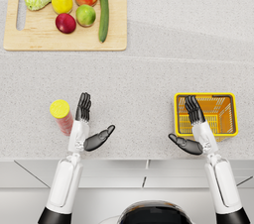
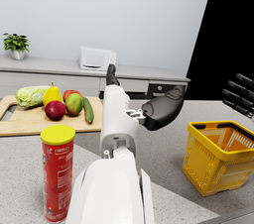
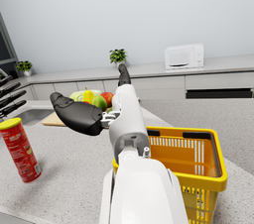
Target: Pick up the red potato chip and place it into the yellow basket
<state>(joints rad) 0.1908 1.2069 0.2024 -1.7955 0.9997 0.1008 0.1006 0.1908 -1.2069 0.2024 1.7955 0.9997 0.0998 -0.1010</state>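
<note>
On the speckled grey counter [image 1: 149, 79], far left, a red cylindrical chip can with a yellow lid [image 1: 61, 115] stands upright; its label is unreadable. Just right, the left hand [image 1: 85, 126] is spread wide, empty. Further right, the right hand [image 1: 194, 128] is equally splayed, empty, over the yellow wire basket [image 1: 229, 130].

Both white arms reach forward side by side, the left hand [image 1: 88, 125] and right hand [image 1: 193, 128] open, fingers straight ahead, thumbs splayed inward, holding nothing.
</note>
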